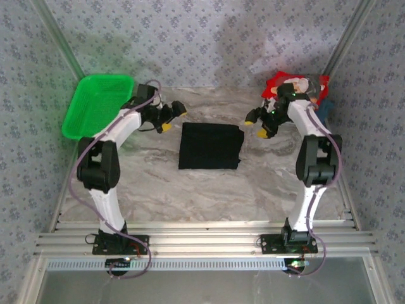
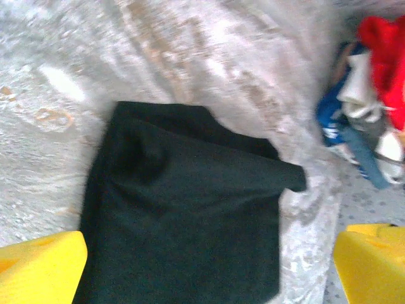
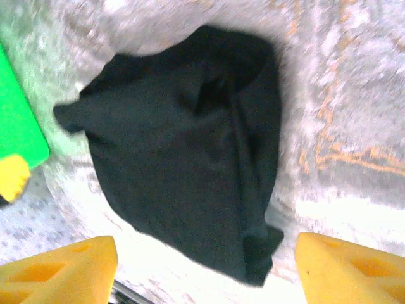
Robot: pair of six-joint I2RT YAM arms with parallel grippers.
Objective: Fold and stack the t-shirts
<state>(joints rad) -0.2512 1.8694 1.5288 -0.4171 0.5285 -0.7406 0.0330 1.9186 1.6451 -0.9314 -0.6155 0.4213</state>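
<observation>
1. Pale patterned wallpaper closes in the scene on three sides, and below it lies the grey marbled bench [image 1: 190, 196].
2. We see the plain black cloth t-shirt [image 1: 210, 146] folded into a rough rectangle, lying flat at about the middle of the bench, with neither arm touching it.
3. Just left of the black t-shirt, beside its far left corner, the left jaws stand wide apart and empty. From the left wrist, their yellow fingertips [image 2: 41, 269] sit at either bottom corner, with the shirt spread between and beyond them.
4. Just right of the black t-shirt, near its far right corner, the right jaws are also apart and hold nothing. Their yellow fingertips [image 3: 60, 269] frame the shirt from the other side.
5. One corner of the black t-shirt pokes out as a small flap [image 2: 292, 178], and we see soft creases across its top.
6. A heap of red, white and blue t-shirts [image 1: 297, 88] lies well to the right of the black t-shirt, behind the right arm at the back of the bench.
7. A green plastic mesh basket [image 1: 98, 104] sits well to the left of the black t-shirt, at the bench's back left corner.
</observation>
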